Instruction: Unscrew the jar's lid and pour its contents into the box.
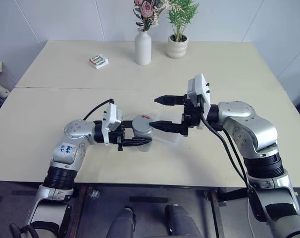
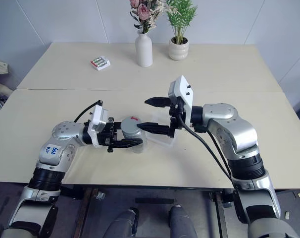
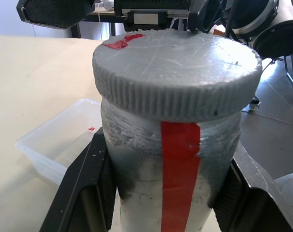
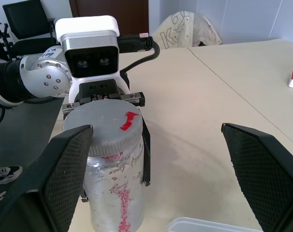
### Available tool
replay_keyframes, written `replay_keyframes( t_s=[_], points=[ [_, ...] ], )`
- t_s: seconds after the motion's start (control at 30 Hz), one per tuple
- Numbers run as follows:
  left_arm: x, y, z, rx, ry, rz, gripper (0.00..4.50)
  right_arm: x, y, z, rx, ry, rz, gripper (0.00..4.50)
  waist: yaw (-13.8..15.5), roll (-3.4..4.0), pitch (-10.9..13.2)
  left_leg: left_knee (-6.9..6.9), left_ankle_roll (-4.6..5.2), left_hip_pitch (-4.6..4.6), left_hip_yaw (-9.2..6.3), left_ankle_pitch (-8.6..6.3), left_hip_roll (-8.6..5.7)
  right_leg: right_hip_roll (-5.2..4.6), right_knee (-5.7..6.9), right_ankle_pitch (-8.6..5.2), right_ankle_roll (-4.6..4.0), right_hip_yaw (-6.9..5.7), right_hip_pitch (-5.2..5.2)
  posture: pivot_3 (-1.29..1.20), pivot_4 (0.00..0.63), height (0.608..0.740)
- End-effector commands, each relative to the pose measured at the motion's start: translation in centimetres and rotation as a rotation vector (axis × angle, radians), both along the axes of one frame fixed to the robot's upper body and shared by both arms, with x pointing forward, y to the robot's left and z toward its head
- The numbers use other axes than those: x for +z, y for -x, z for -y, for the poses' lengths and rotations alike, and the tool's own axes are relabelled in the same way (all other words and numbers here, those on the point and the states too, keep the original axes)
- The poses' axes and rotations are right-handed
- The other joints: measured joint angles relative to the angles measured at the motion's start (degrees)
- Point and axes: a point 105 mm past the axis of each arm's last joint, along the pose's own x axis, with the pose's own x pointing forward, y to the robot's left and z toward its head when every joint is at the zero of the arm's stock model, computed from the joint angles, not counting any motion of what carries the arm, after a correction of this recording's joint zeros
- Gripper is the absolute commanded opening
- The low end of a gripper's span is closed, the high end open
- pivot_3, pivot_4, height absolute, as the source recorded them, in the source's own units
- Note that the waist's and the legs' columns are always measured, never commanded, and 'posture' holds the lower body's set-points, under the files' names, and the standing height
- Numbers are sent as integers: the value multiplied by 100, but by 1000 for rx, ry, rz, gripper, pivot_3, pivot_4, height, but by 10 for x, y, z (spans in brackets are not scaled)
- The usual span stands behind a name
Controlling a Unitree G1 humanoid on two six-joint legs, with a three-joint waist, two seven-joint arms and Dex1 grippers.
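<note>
The left claw (image 1: pixel 135 142) is clamped on the jar (image 3: pixel 170 164), holding it upright just above the table (image 1: pixel 51 119); the lid (image 1: pixel 142 122) is on. The right claw (image 1: pixel 162 111) gapes wide, empty, fingers level, just beside the lid. The box (image 3: pixel 59 140) seems to lie under the right claw.

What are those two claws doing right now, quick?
Left claw: closed on the small clear cylindrical jar with the silver-grey screw lid.
Right claw: wide open beside the lid, holding nothing.
</note>
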Motion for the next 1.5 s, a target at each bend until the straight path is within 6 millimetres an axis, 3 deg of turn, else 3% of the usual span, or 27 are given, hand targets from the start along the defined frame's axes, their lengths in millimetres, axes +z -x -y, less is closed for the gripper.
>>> replay_keyframes(
  t_s=[0.03,0.17,0.33,0.6,0.9,1.5],
  points=[
    [7,2,1,-18,11,35,2118,10,2,10,-21,-14,36,4486,3,0,0,0,0,0,0,0,0,0,0,0,0,0,0,0,150,740],
    [7,3,1,-18,11,34,2118,22,4,15,-6,-62,28,4486,-7,0,0,0,0,0,0,0,1,1,0,0,0,0,0,0,150,740],
    [7,3,1,-20,11,33,2118,36,22,-2,104,-124,-2,4486,-16,0,0,-1,0,0,1,0,3,2,1,0,0,1,-1,0,150,740],
    [8,3,3,-27,14,32,2118,18,22,-31,107,-79,-12,4486,1,0,0,1,1,0,0,0,2,-3,1,0,0,1,0,0,150,740],
    [8,4,3,-28,16,31,2118,5,15,-46,97,-47,11,4486,-12,0,0,-1,0,0,0,1,2,1,2,0,0,1,-1,0,150,740],
    [9,3,4,-26,16,34,2118,-1,17,-46,104,-38,2,4486,-12,0,0,0,0,0,-1,1,2,1,2,0,0,0,-2,0,150,740]
  ],
)
